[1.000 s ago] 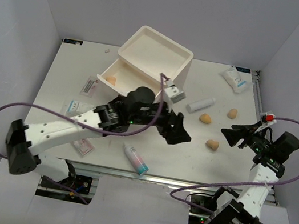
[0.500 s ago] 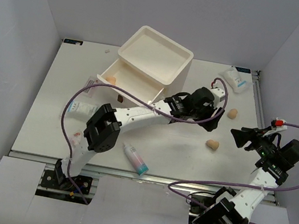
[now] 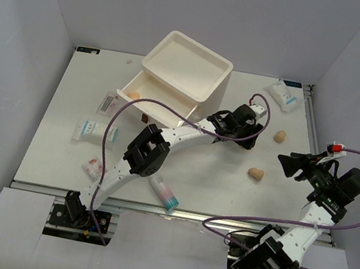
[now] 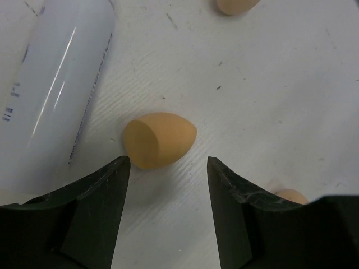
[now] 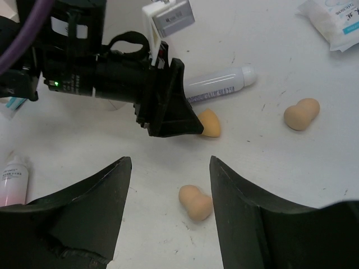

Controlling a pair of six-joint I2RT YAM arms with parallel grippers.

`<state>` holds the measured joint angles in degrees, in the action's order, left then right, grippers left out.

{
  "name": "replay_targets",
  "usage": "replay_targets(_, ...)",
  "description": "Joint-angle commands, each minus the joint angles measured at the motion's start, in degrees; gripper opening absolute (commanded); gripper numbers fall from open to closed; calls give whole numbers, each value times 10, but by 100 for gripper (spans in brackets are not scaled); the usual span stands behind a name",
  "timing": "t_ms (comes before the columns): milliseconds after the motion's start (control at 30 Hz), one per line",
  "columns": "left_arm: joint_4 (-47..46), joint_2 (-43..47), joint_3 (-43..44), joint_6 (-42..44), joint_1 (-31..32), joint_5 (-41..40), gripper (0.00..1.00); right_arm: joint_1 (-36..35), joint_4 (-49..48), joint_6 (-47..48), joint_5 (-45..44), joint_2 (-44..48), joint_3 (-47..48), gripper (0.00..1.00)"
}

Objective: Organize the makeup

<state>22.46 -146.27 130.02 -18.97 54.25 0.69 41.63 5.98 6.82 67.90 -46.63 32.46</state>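
A tan egg-shaped sponge (image 4: 160, 139) lies on the table just past the tips of my left gripper (image 4: 167, 161), which is open and holds nothing. The white tube (image 4: 53, 95) lies to its left. In the top view the left gripper (image 3: 246, 136) covers that sponge and most of the tube. My right gripper (image 5: 169, 161) is open above the table, and a peanut-shaped sponge (image 5: 195, 202) lies below, between its fingers and untouched. Another sponge (image 3: 280, 136) sits further right. The teal-capped bottle (image 3: 164, 192) lies near the front edge.
The cream drawer box (image 3: 184, 72) stands at the back, its lower drawer pulled out with a sponge (image 3: 133, 95) inside. Sachets lie at the back right (image 3: 283, 95) and on the left (image 3: 90, 130). The left arm stretches across the middle of the table.
The left arm has swung right from the table's middle to the sponge beside the tube, its jaws narrowing. The right gripper has drawn back slightly to the right.
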Motion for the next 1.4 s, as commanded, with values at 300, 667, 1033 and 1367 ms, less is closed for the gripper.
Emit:
replay_targets(300, -31, -22, 29, -3, -3, 19, 57, 4, -43, -27, 29, -2, -14, 64)
replay_targets(667, -39, -40, 44, 15, -3, 2, 42, 4, -51, -33, 34, 0, -19, 64)
replay_targets(1033, -50, 9, -7, 13, -3, 24, 0, 4, -53, -34, 43, 3, -22, 64)
replay_targets(1367, -72, 209, -190, 25, 7, 45, 0, 3, -53, -31, 67, 11, -27, 65)
